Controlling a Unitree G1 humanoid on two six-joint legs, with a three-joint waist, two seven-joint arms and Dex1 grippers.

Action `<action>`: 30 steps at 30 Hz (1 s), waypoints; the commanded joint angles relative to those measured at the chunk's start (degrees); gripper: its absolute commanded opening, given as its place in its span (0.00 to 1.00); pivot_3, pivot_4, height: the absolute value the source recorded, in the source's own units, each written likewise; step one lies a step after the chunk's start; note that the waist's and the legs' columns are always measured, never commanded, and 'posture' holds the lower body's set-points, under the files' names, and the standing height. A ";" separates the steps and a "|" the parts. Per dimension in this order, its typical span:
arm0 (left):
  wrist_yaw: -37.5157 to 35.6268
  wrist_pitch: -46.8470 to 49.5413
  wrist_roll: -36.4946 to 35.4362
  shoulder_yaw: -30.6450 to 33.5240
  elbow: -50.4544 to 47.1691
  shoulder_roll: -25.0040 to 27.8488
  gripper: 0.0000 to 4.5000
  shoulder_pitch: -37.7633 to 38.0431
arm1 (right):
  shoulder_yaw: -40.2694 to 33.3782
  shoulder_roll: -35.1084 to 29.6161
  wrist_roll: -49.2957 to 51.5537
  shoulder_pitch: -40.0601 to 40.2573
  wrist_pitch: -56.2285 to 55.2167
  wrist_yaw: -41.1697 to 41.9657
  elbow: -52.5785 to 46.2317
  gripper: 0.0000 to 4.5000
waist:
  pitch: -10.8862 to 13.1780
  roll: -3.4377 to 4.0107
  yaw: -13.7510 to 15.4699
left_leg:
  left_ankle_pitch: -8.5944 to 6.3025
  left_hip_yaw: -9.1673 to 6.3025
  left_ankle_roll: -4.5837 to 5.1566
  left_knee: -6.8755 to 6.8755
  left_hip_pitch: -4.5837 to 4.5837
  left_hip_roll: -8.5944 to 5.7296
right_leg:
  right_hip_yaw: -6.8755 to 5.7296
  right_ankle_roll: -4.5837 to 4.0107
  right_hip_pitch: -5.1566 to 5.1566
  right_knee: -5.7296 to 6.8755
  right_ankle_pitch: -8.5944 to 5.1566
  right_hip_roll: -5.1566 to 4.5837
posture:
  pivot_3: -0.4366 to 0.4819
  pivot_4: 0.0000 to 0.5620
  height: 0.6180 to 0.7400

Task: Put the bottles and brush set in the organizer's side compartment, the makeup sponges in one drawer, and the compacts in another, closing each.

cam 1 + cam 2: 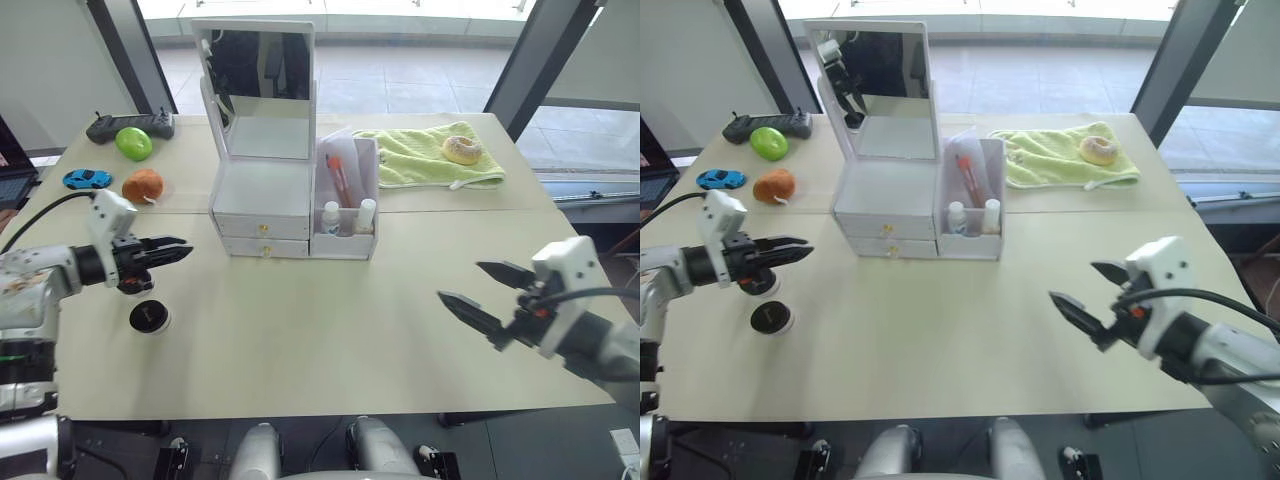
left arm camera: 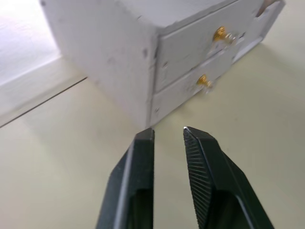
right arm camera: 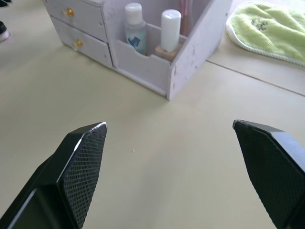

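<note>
On the table [image 1: 300,340], compact [image 1: 149,317] lies just below left claw [image 1: 180,248].

Left end effector [image 1: 176,248] seemingly near-closed; right end effector [image 1: 478,290] spread wide, both empty

No text, label, brand, number or sign can be read on anything in these pictures.
</note>
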 commanded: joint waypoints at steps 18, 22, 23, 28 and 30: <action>13.35 -28.78 4.39 14.93 43.64 15.14 1.00 4.09 | -17.40 3.27 -11.08 9.61 -11.96 12.08 16.53 1.00 | 0.14 -0.16 0.08 | -0.02 0.26 -0.04 -0.30 0.19 0.04 | -0.02 -0.19 -0.09 -0.05 -0.12 -0.21 | 0.48 0.27 1.00; 11.17 -28.94 4.29 13.43 41.49 13.52 1.00 3.83 | -13.89 1.56 -10.02 7.80 -9.64 11.63 12.84 1.00 | 0.13 -0.19 -0.03 | -0.02 0.28 -0.04 -0.31 0.17 0.05 | -0.02 -0.18 -0.10 -0.01 -0.11 -0.20 | 0.48 0.27 1.00; 9.48 -28.12 3.71 13.09 39.58 12.67 1.00 4.75 | -12.76 0.75 -9.81 7.04 -8.95 11.19 11.59 1.00 | 0.13 -0.16 -0.04 | -0.02 0.30 -0.04 -0.31 0.18 0.05 | -0.01 -0.19 -0.09 0.01 -0.11 -0.20 | 0.48 0.27 1.00; 5.26 -19.01 -2.06 12.37 15.07 3.80 1.00 16.73 | -3.08 -2.71 -4.17 -3.11 -4.40 6.16 5.03 1.00 | -0.03 0.14 -0.43 | -0.02 0.45 -0.04 -0.32 -0.05 0.05 | 0.10 -0.23 -0.03 0.05 -0.08 -0.32 | 0.48 0.27 1.00; 6.72 -14.02 -4.42 11.28 2.04 -0.49 1.00 21.86 | 2.56 -2.96 -2.85 -8.78 -3.39 3.93 4.03 1.00 | -0.05 0.05 -0.47 | -0.02 0.42 -0.03 -0.31 -0.15 0.12 | 0.09 -0.31 -0.09 0.09 -0.04 -0.25 | 0.48 0.27 1.00</action>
